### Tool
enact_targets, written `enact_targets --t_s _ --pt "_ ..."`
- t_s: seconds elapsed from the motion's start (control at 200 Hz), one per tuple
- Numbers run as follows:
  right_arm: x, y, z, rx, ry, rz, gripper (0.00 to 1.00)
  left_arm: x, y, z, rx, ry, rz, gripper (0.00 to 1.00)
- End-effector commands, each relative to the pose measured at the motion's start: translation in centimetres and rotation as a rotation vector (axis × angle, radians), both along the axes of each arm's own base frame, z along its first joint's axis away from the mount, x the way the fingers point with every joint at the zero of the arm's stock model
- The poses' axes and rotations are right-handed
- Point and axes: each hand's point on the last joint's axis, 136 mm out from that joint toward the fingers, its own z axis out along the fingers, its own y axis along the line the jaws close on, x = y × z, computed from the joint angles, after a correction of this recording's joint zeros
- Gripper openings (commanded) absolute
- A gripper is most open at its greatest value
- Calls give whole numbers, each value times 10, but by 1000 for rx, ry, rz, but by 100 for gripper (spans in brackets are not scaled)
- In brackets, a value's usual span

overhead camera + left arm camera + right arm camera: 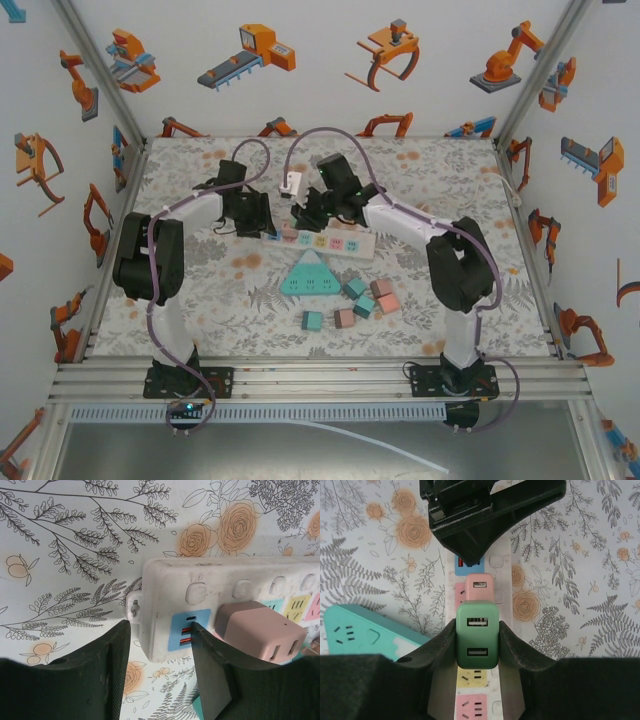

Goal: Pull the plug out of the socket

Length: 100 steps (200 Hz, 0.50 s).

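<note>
Green square plug with two USB slots (477,635) sits pinched between the jaws of the right gripper (477,626). It is held in the air above the long white plastic power strip (165,580), which runs out ahead of those jaws and back beneath them.

On the left, the left gripper (160,630) has its jaws a little apart, astride the strip's end. The outer jaw stands just off the end, beside a small mounting tab. The inner jaw is down on the blue socket face. Nothing is squeezed across them. I judge this arm was there to pin the strip to the floral-print table (60,555), so the strip would not lift with the plug. Just beyond the inner jaw stands a pink square plug (260,630).

On the right, the closed jaws flank the green plug's two sides, which suited a straight pull away from the socket.

The left wrist view shows the sliver of table between outer jaw and strip end, but not the green plug. The right wrist view shows the green plug held above the pink one just ahead of the jaws, the left gripper beyond both, and a teal triangular socket block (365,630) left of the jaws. The top view shows both arms meeting over the strip.
</note>
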Motion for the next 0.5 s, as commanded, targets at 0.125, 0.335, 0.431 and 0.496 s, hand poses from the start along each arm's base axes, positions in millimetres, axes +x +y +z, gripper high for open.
enact_targets --t_s 0.125,0.335,0.431,0.496 --pt "-4 -19 78 176 122 -209 10 -9 2 36 -4 -53 -34 50" --pt "-4 -77 93 331 410 -477 11 -12 -19 102 -146 -238 -141 51" --pt "-6 -108 85 387 575 -577 11 -24 -30 135 -226 -333 -221 52" --pt "-13 -128 78 412 668 -622 11 -38 -38 157 -274 -404 -299 53"
